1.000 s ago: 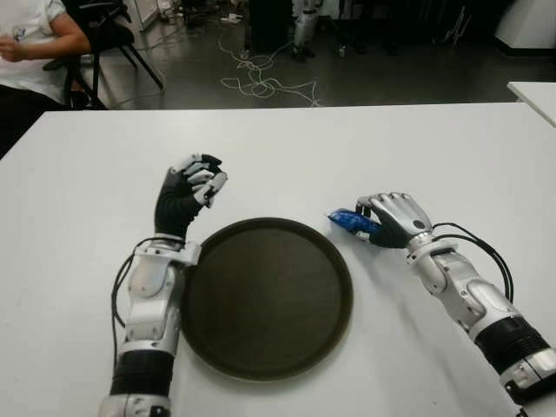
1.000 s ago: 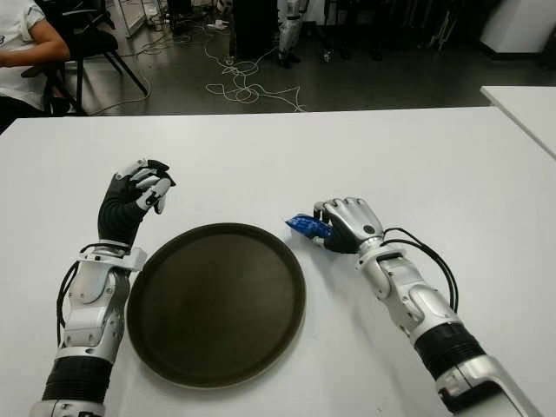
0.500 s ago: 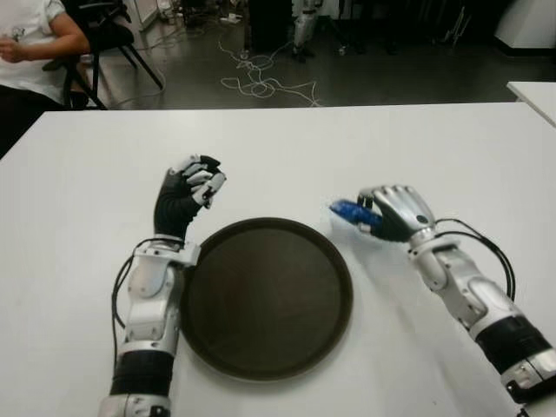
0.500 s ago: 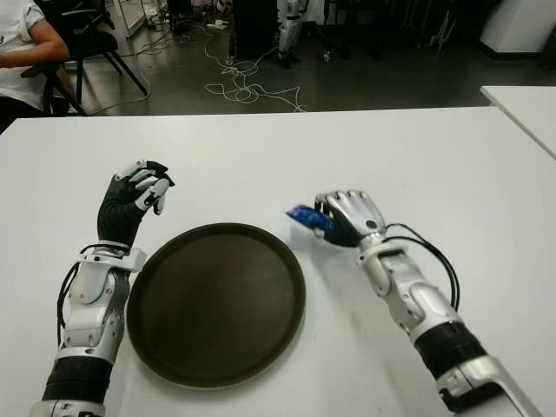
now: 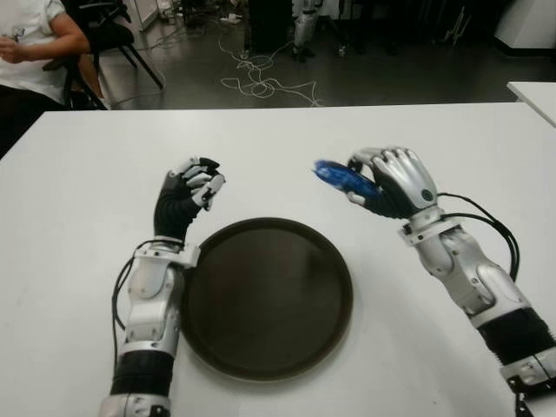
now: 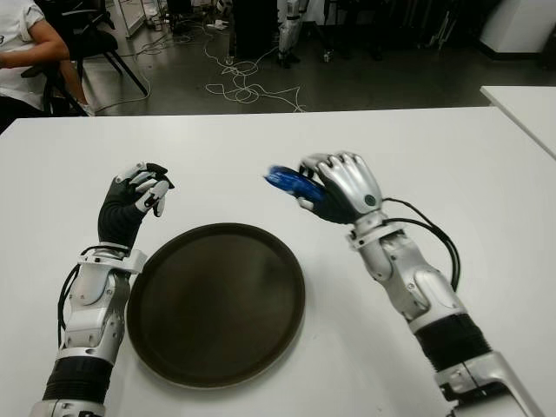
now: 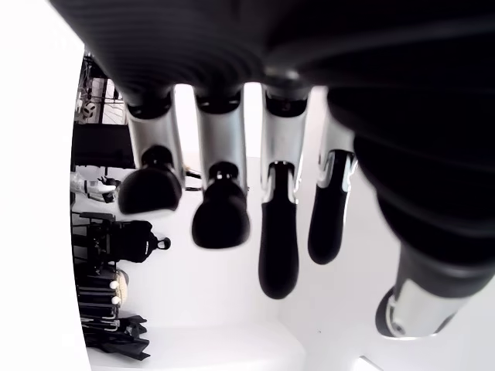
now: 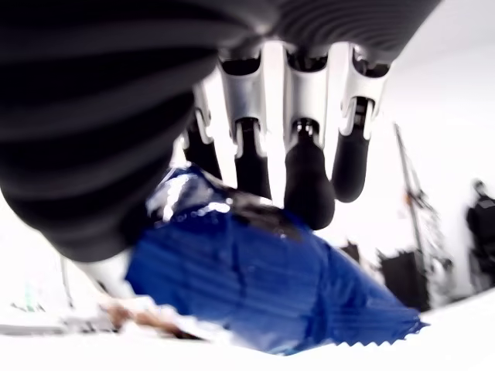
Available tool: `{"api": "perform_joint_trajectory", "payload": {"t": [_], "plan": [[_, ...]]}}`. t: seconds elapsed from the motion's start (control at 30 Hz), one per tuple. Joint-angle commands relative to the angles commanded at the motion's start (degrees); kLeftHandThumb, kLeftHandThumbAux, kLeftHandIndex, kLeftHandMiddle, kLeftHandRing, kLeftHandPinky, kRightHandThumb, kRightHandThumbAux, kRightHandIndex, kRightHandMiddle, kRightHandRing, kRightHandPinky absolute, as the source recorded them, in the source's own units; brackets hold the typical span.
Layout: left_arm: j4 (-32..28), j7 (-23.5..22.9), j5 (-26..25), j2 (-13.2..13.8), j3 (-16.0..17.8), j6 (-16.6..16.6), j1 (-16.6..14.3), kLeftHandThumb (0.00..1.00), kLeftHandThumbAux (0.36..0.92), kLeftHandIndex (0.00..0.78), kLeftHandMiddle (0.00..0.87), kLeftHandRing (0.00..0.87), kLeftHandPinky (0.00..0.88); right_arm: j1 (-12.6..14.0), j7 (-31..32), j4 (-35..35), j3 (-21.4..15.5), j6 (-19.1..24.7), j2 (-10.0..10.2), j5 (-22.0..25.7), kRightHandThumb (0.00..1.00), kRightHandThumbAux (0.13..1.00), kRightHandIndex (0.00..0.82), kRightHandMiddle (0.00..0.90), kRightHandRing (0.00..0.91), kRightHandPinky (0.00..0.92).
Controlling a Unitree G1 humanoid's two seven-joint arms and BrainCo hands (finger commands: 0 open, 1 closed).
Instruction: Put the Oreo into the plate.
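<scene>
The right hand (image 5: 391, 182) grips the blue foil-wrapped Oreo packet (image 5: 340, 178) above the white surface (image 5: 452, 139), at two o'clock from the round dark brown plate (image 5: 265, 295). Releasing now would miss the rim. The left hand (image 5: 187, 195), curled and empty, shows at ten o'clock.

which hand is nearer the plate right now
Left. The left hand shows just past the plate's far-left rim, fingers curled and holding nothing. The right hand is lifted beyond the far-right rim, gripping the blue Oreo pack.
</scene>
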Motion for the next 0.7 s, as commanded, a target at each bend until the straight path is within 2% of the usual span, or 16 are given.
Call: {"api": "perform_joint_trajectory", "payload": {"t": [0.17,0.3,0.43,0.5,0.6,0.7], "plan": [[0.53,0.18,0.19,0.17,0.12,-0.06,-0.22,0.857,0.655,0.431,0.562,0.775,0.805,-0.64,-0.37,-0.52,0.40,-1.21,1.21,-0.68,0.692,0.734,0.421,0.727,0.757,0.772],[1.37,0.24,0.12,0.18,0.34,-0.34,-0.57,0.858,0.654,0.434,0.561,0.775,0.808,-1.90,0.51,-0.21,2.25,-0.33,3.52,-2.00,0.693,0.734,0.419,0.739,0.772,0.785],[2.11,0.72,-0.09,0.05,0.78,-0.03,-0.99,0.860,0.653,0.439,0.566,0.774,0.809,-1.13,4.51,-3.87,6.25,2.36,7.79,-3.27,0.693,0.734,0.417,0.749,0.784,0.778],[2.23,0.91,-0.32,-0.11,0.91,0.27,-1.15,0.859,0.653,0.438,0.569,0.775,0.809,-0.87,6.71,-4.35,8.03,2.96,9.11,-3.40,0.693,0.735,0.416,0.745,0.782,0.776],[2.29,1.05,-0.61,-0.29,1.10,0.65,-1.30,0.859,0.653,0.437,0.570,0.776,0.806,-1.05,10.13,-4.30,9.62,3.21,9.57,-3.01,0.693,0.735,0.415,0.729,0.769,0.767],[2.20,1.28,-1.12,-0.46,1.30,1.50,-1.46,0.858,0.654,0.435,0.568,0.774,0.802,-0.65,16.28,-5.72,11.60,2.69,8.90,-1.98,0.693,0.736,0.414,0.699,0.743,0.742]]}}
